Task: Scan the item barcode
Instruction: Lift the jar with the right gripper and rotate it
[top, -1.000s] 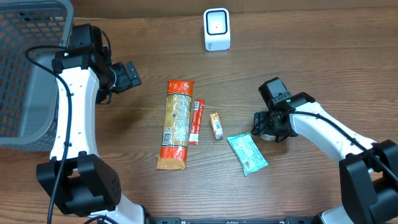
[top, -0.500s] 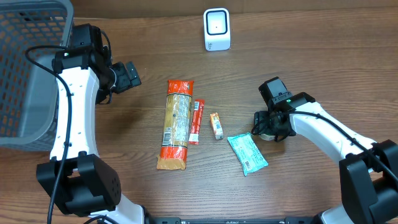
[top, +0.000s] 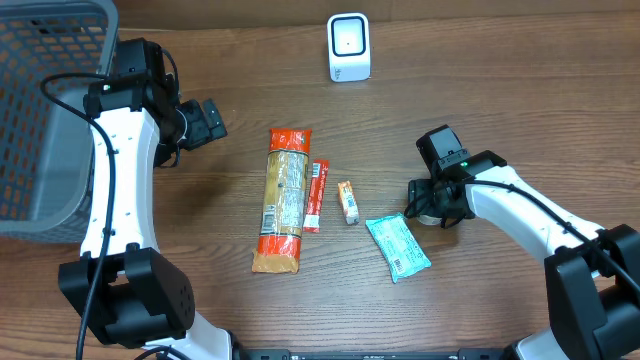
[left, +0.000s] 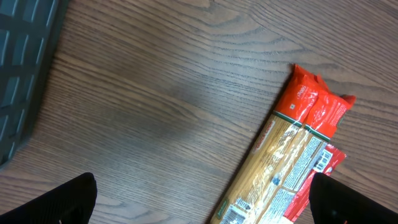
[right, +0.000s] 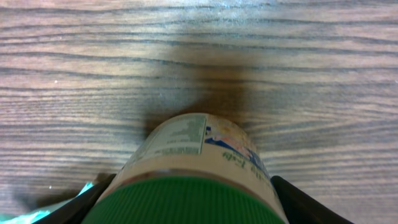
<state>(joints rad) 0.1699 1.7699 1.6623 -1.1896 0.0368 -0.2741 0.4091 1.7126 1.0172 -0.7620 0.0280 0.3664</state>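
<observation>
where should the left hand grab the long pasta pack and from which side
Come from above, probably pinching the pasta pack across its narrow width near mid-length: it lies flat and long, so only the long edges fit the left hand. The red stick packet lies close along one edge there, so go carefully.

A brown wood-grain table (top: 520, 80) is filling the overhead frame from edge to edge, its surface catching even light from above and carrying soft shadows. A grey mesh basket (top: 30, 150) is sitting at the upper left, running off the frame's left edge.
</observation>
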